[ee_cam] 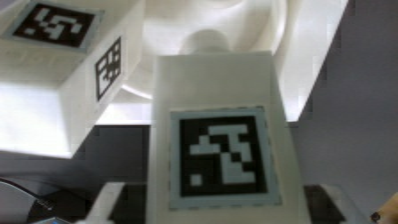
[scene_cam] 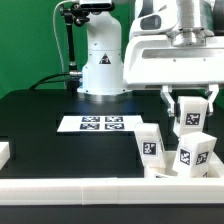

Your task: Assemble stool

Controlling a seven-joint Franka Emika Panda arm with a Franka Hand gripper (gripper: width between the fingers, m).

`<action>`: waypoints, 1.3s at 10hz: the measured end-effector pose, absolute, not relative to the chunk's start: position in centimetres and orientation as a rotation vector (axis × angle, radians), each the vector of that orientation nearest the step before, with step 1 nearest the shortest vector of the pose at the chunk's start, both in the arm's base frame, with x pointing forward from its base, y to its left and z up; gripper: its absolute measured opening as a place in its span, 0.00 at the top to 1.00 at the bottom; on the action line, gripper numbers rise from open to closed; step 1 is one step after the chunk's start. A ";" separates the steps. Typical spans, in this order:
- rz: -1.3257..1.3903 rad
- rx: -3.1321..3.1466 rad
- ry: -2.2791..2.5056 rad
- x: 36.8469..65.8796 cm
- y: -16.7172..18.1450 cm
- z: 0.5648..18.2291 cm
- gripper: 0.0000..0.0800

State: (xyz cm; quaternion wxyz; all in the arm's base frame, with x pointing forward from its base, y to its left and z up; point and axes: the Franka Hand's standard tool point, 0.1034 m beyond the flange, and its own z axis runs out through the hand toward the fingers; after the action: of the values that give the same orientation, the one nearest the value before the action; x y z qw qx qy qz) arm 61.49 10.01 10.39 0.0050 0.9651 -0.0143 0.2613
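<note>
The gripper (scene_cam: 190, 108) is clamping the leg (scene_cam: 190, 116), a white block, between its two fingers. In the wrist view the fingertips (ee_cam: 111, 203) are pressing on both sides of it, with its square tag facing the camera. The block is hanging clear of the table (scene_cam: 40, 120). Just in front of it, at the exterior view's right, a second leg (scene_cam: 150, 143) and a third leg (scene_cam: 193, 152) are standing upright near each other, tags showing. The marker board (scene_cam: 100, 124) is lying flat mid-table toward the exterior view's left, apart from the blocks. A white border rail (scene_cam: 90, 190) is running along the near edge.
</note>
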 end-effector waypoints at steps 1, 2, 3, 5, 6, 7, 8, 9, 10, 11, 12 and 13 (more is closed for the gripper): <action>0.809 3.024 -0.049 61.2 10.0 10.1 0.58; 0.805 3.023 -0.047 61.1 10.0 9.9 0.58; 0.798 3.024 -0.044 60.9 10.1 9.5 0.58; 0.786 3.026 -0.037 60.6 10.4 9.1 0.58; 0.784 3.026 -0.035 60.6 10.4 9.0 0.58; 0.781 3.027 -0.031 60.5 10.5 8.9 0.58; 0.776 3.028 -0.027 60.3 10.6 8.7 0.58; 0.769 3.027 -0.024 60.1 10.5 8.6 0.58; 0.764 3.027 -0.019 60.0 10.5 8.4 0.58; 0.757 3.025 -0.012 59.9 10.4 8.1 0.58; 0.753 3.023 -0.011 59.9 10.2 8.0 0.58; 0.750 3.021 -0.006 59.9 10.1 7.9 0.58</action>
State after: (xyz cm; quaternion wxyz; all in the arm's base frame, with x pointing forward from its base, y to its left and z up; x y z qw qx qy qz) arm 59.86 10.07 7.86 0.0143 0.9705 -0.0018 0.2408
